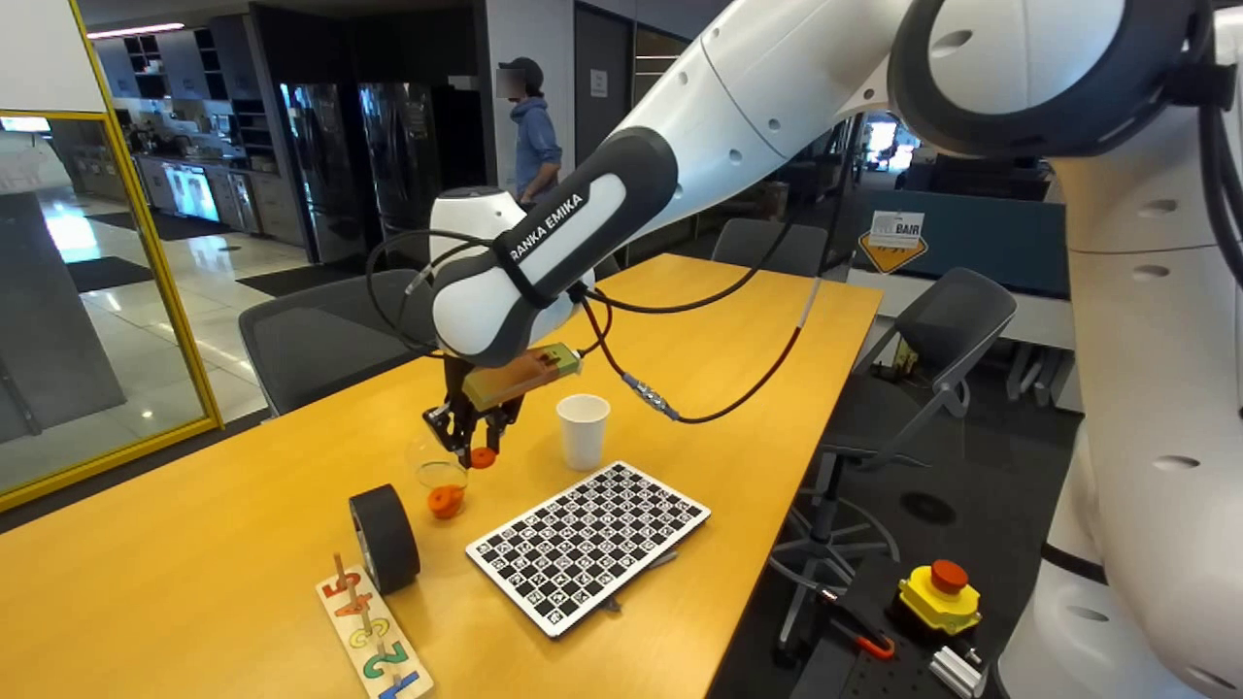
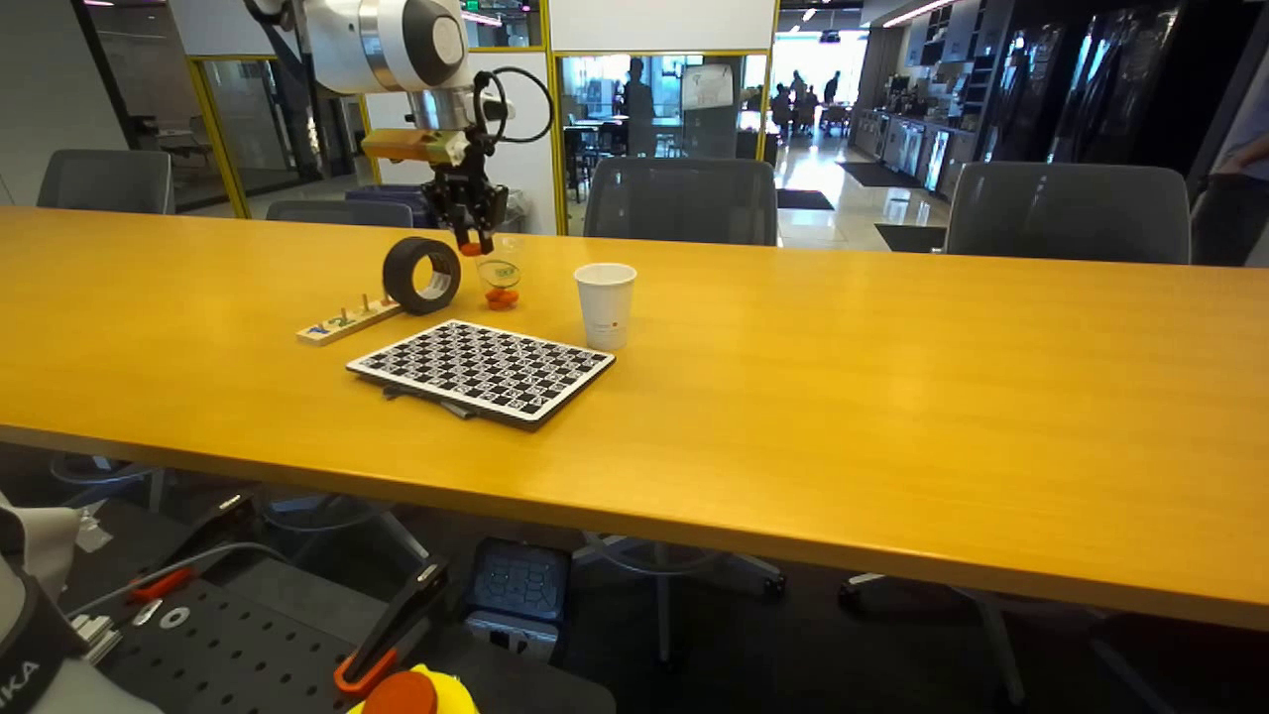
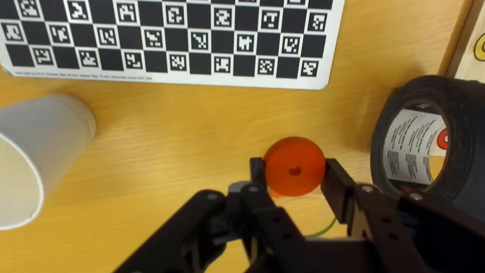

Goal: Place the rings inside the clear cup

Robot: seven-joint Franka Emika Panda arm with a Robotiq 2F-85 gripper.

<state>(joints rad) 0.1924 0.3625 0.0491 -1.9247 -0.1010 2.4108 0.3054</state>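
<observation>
Fingers (image 3: 338, 189) pinching orange ring (image 3: 294, 161). In exterior view, clear cup (image 1: 434, 479) standing just left of it, more rings (image 1: 446, 502) lying low inside. Orange ring probably needing nudge sideways, over clear cup, before falling.

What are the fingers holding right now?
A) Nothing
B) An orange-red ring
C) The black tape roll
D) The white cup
B: the wrist view shows an orange-red ring, its small centre hole visible, pinched between the fingers, while the white cup and the black tape roll stand apart from them.
</observation>
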